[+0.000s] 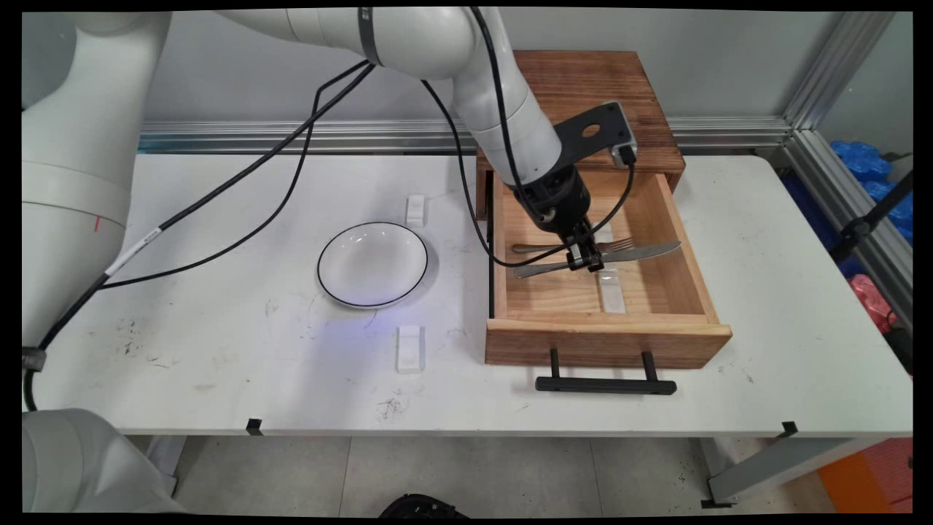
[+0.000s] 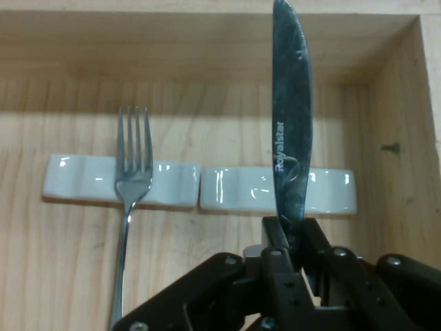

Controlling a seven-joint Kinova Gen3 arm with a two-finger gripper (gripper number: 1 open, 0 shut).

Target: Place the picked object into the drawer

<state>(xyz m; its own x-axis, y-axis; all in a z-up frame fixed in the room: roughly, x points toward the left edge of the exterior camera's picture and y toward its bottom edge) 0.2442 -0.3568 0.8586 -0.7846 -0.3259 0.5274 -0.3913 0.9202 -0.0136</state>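
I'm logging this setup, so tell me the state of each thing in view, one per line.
Wooden drawer: pulled open.
Black two-finger gripper: fingers shut on the steel table knife.
Steel table knife: gripped, blade crossing a white ceramic rest.
Steel fork: lying in the drawer, neck on the other rest.
White bowl with dark rim: upright, empty, on the white table.
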